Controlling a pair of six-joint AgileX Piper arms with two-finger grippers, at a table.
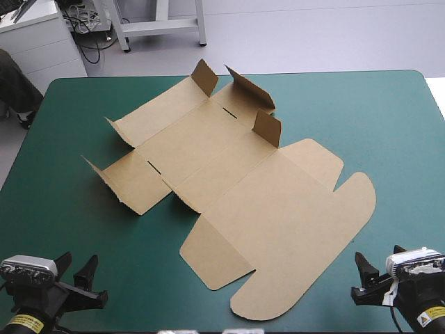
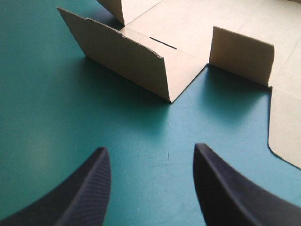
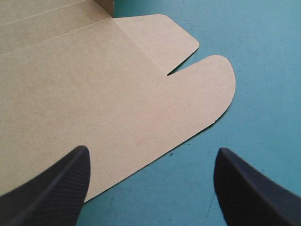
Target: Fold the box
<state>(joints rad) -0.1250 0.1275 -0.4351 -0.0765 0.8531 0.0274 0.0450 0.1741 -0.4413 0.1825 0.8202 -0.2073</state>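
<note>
Brown box [image 1: 264, 209] lies apart from wide-open left claw [image 2: 149, 148] and right claw [image 3: 151, 149].

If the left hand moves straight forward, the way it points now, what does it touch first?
The left hand, open, would likely first meet the raised wall of the box, after crossing bare teal-green cover.

**Box spread slantwise across the middle of the table**

The box [image 1: 236, 188] lies opened out on the table [image 1: 389, 118], running slantwise from far left to near right. Its short flaps [image 1: 268, 129] stand up at the far end and along the left side. The lid [image 1: 292, 223] lies flat at the near right. The left gripper [image 2: 150, 148] is at the near left corner, over bare table, with one flap ahead. The right gripper [image 3: 152, 149] is at the near right corner, the lid's edge just ahead of it
</note>
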